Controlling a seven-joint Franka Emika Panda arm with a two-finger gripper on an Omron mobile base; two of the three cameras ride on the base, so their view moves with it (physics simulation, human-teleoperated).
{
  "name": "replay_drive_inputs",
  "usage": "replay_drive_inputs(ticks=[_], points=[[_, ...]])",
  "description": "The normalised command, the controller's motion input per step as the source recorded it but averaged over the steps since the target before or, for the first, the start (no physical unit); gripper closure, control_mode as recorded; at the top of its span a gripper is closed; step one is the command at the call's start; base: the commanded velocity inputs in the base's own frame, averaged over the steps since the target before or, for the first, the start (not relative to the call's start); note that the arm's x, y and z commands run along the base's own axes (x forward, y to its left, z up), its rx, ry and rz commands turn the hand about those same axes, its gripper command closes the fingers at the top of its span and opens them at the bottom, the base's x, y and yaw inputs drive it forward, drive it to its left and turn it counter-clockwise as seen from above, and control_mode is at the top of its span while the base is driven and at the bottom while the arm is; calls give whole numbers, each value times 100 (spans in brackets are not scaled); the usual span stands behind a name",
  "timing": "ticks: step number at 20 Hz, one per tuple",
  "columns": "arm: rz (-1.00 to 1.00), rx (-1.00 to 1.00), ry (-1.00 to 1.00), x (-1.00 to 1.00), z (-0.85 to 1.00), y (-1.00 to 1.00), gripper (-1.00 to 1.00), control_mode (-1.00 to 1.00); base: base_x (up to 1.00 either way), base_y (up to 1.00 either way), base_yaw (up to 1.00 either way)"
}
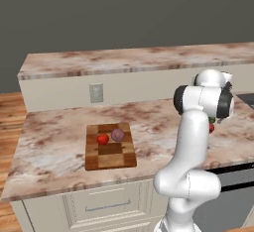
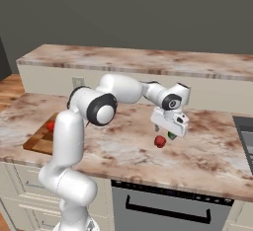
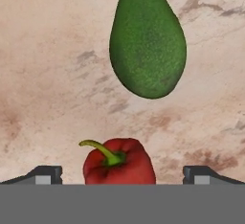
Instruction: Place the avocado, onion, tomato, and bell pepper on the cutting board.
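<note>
The cutting board (image 1: 110, 152) lies on the left part of the counter, and its corner (image 2: 39, 141) shows behind the arm in the right base view. On it sit the tomato (image 1: 102, 139) and, touching its right side, the onion (image 1: 117, 135). Farther right on the counter lies the bell pepper (image 2: 159, 141) (image 3: 119, 163), with the avocado (image 2: 172, 136) (image 3: 147, 41) just beyond it. My gripper (image 2: 167, 132) (image 3: 122, 175) hangs open right above the bell pepper, one fingertip (image 3: 45, 174) on each side, holding nothing.
A raised ledge (image 1: 134, 60) with a wall outlet (image 1: 96, 93) backs the counter. An oven front (image 2: 168, 203) sits under the counter below the gripper, and a sink lies at the right edge. My own arm (image 1: 191, 142) hides the counter to the right in the left base view.
</note>
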Motion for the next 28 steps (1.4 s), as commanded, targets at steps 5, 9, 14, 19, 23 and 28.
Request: replay_drive_inputs(ticks=[5,9,14,19,23,28], points=[[-1,0,5,0,-10,4,-100,-100,0,0,0],[-1,0,4,-1,-8,5,-100,-100,0,0,0],[-1,0,4,0,-8,1,-100,-100,0,0,0],[-1,0,1,-10,-3,0,-100,-100,0,0,0],[-1,0,0,-24,0,2,-100,-100,0,0,0],[0,0,0,-24,0,8,-100,-100,0,0,0]])
